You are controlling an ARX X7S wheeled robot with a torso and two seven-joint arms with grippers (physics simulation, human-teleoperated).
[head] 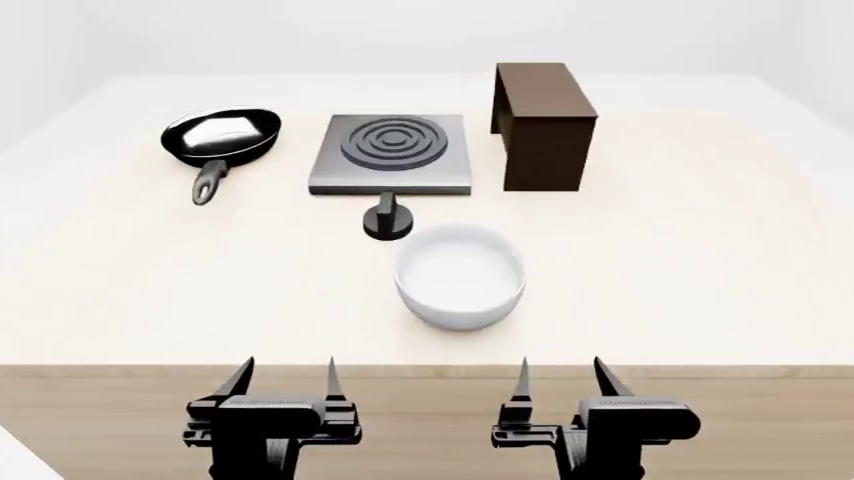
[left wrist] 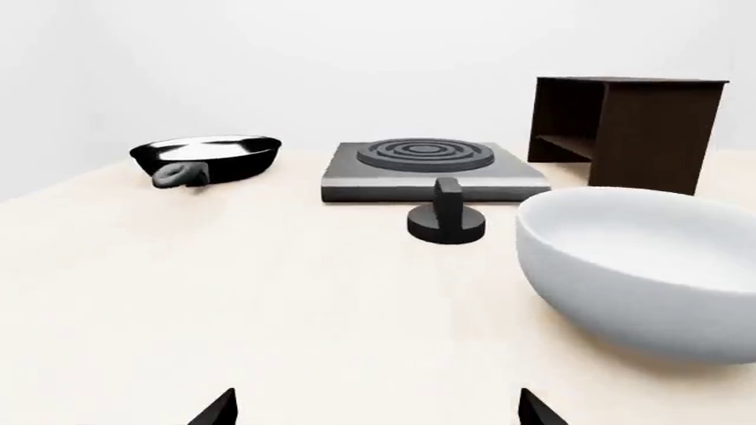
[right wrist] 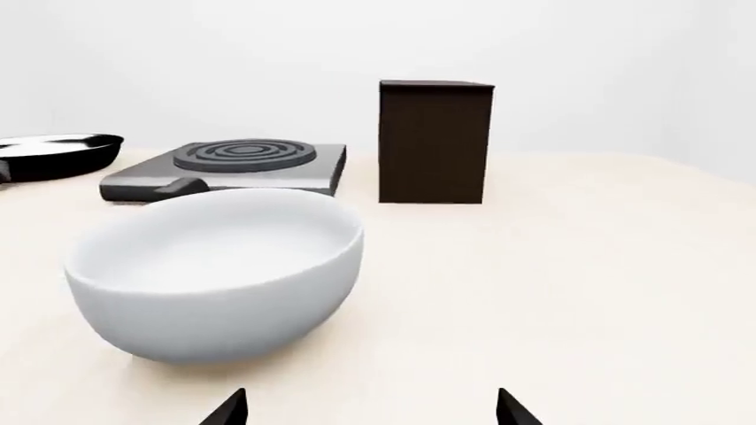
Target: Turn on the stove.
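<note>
The stove [head: 388, 152] is a flat dark grey slab with coil rings, at the middle back of the table; it also shows in the wrist views [left wrist: 434, 166] [right wrist: 230, 166]. Its black knob [head: 387, 220] [left wrist: 447, 215] stands just in front of the slab, its ridge upright. My left gripper [head: 286, 374] [left wrist: 374, 410] hovers open at the table's near edge, well short of the knob. My right gripper [head: 561, 372] [right wrist: 372, 409] is open too, beside it, nothing between its fingers.
A white bowl [head: 459, 277] [left wrist: 644, 266] [right wrist: 212, 270] sits between the grippers and the knob. A black frying pan [head: 219, 138] [left wrist: 207, 158] lies left of the stove, a tall dark brown box [head: 543, 124] [right wrist: 435, 142] to its right.
</note>
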